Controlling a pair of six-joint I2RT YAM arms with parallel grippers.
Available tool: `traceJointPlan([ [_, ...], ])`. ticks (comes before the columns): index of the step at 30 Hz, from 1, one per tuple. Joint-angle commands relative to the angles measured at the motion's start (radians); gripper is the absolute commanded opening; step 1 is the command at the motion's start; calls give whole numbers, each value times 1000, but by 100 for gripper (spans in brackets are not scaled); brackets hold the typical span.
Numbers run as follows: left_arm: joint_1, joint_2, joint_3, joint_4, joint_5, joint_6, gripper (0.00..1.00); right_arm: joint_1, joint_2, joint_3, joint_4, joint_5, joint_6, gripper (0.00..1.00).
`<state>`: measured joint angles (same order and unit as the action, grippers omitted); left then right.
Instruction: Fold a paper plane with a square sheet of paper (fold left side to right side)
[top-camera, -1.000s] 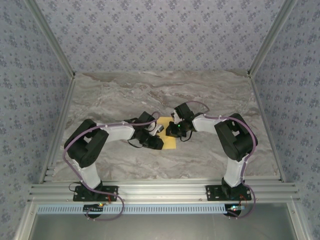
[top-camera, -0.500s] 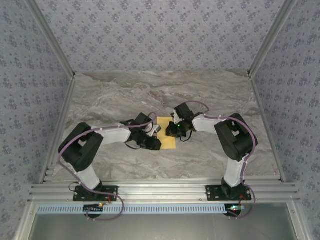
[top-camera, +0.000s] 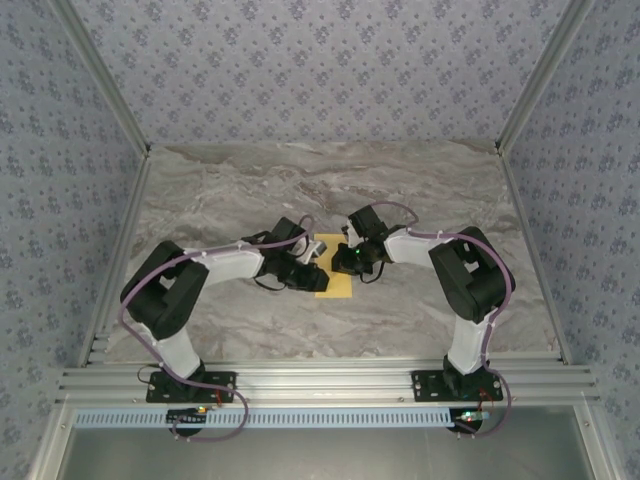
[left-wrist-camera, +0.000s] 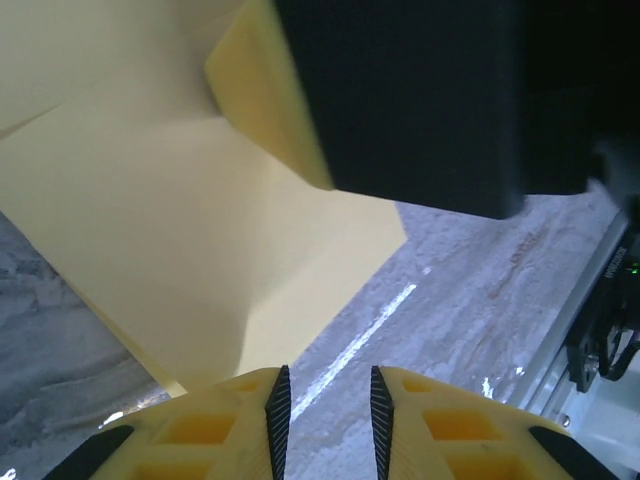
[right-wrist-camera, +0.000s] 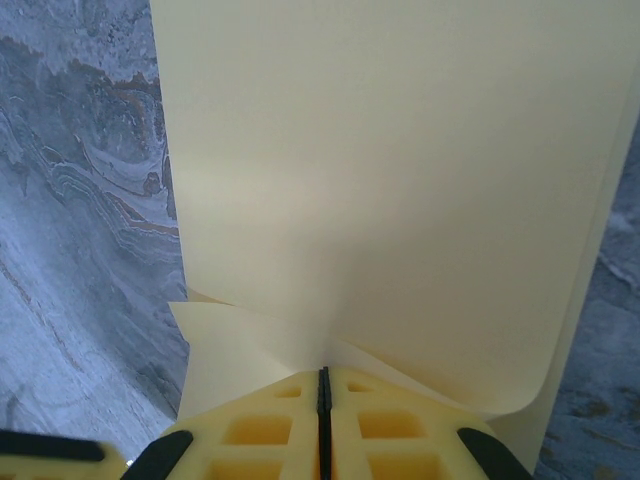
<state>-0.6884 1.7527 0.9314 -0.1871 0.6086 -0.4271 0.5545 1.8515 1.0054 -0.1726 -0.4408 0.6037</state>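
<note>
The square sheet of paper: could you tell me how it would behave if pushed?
Probably floppy: the square sheet of paper buckles and curls where the right gripper pinches it. Looks thin, so likely light and apt to slide on the smooth table.

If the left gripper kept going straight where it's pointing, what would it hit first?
Probably the thin yellow-orange paper sheet just ahead of the left gripper, then the right arm's black body; depth unclear.

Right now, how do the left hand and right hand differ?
The left hand has a small empty gap between its fingers; the right hand is shut, pinching the yellow paper at its edge. The left hand is on the paper's left, the right hand on its right. Both have yellow fingers.
</note>
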Motion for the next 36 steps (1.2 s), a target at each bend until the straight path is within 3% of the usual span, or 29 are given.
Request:
traceJointPlan([
  [1,-12,30,49,-40,-17,47,30,2,28,-2,-96,47,-22,11],
  [7,-9,61,54,-63,-87,56,31,2,26,-3,-105,53,-30,11],
  [16,-9,83,3,-57,-109,55,23,-6,-16,-12,-66,28,-35,10],
  [23,-14,76,-24,-64,-137,55,18,3,-99,-31,-25,-36,-41,1],
  [36,-25,82,-36,-71,-171,56,17,70,-10,-4,1,-55,-14,1],
])
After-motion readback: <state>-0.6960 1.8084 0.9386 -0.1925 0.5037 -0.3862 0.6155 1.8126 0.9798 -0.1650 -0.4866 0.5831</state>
